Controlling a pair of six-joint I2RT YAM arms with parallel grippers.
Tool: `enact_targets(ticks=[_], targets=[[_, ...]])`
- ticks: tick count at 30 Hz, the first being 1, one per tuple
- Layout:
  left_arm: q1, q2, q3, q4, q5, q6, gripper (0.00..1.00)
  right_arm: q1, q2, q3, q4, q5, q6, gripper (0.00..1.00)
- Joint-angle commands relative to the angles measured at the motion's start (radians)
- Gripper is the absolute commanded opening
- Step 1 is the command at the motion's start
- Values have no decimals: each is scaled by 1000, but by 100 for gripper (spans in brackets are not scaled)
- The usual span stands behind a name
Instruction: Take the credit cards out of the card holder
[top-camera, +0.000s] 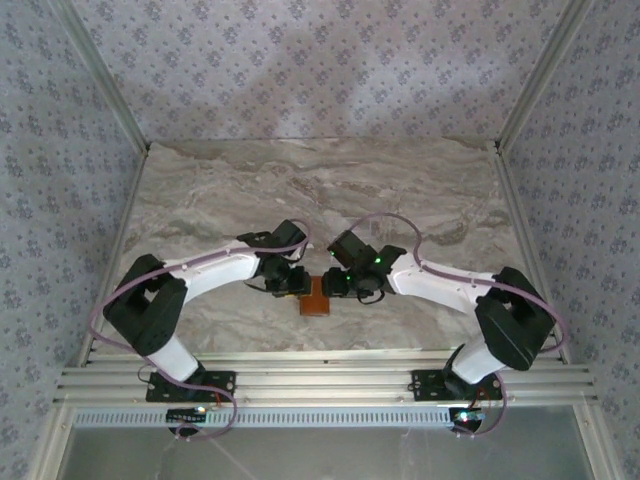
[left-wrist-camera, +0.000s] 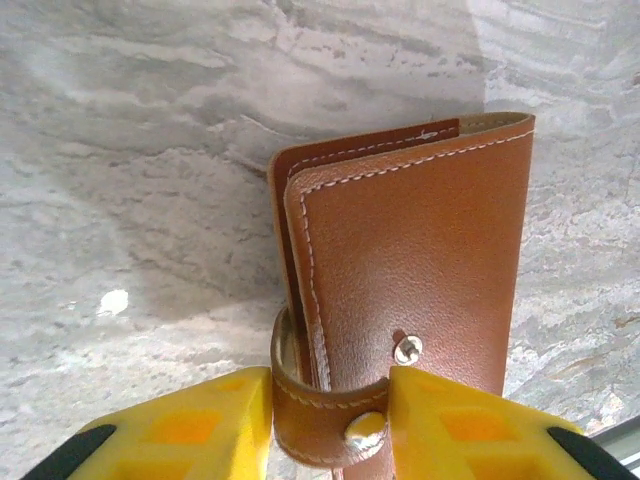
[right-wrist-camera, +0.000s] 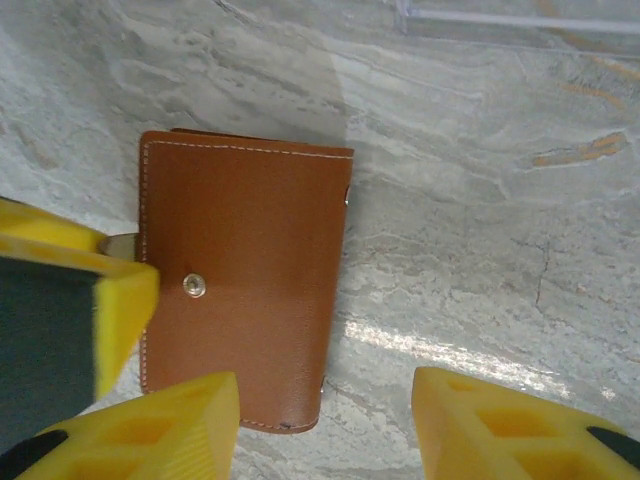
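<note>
Brown leather makes up the card holder (left-wrist-camera: 410, 260), with a line of white stitches running round its edge. It is folded shut, and its cover looks smooth with a fine grain. It lies flat on the grey marble table (right-wrist-camera: 480, 250), in the middle near the front edge, between the two arms. A small silver snap (left-wrist-camera: 407, 349) sits on the cover. A short brown strap (left-wrist-camera: 320, 400) curls off one end, and it has a second silver snap on it. The left gripper (left-wrist-camera: 330, 425) has its yellow fingers (left-wrist-camera: 190, 435) on both sides of that strap, and it is opening. The right gripper (right-wrist-camera: 325, 435) is half open and holds nothing. One of its yellow fingers is just beside a corner of the card holder.
</note>
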Motion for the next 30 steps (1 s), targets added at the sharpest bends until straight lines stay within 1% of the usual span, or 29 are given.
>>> enact_targets(ticks=[1,4,7,11,12,14,17,22,23,27,30], targets=[[0,-35,13,-54,-66,8,37,9,27,30,-29,44,26,50],[1,-33,10,-72,-85,26,38,11,48,51,-52,53,18,50],[2,-30,5,-67,-82,31,35,13,60,65,-64,55,17,50],[2,-29,8,-48,-45,38,35,15,64,74,-71,58,16,50],[1,-30,11,-45,-36,38,36,17,60,76,-75,62,17,50],[1,-36,20,-38,-22,37,44,17,47,72,-79,76,25,50],[-4,-31,49,-57,-21,38,52,12,21,58,-101,78,25,50],[-17,8,93,-81,-18,50,69,-25,-28,27,-120,88,25,50],[-21,20,96,-78,-12,52,72,-33,-39,20,-122,86,25,50],[-24,72,109,-81,0,64,73,-50,-64,3,-127,89,25,50],[-25,85,101,-76,-17,70,69,-53,-77,-2,-130,92,25,50]])
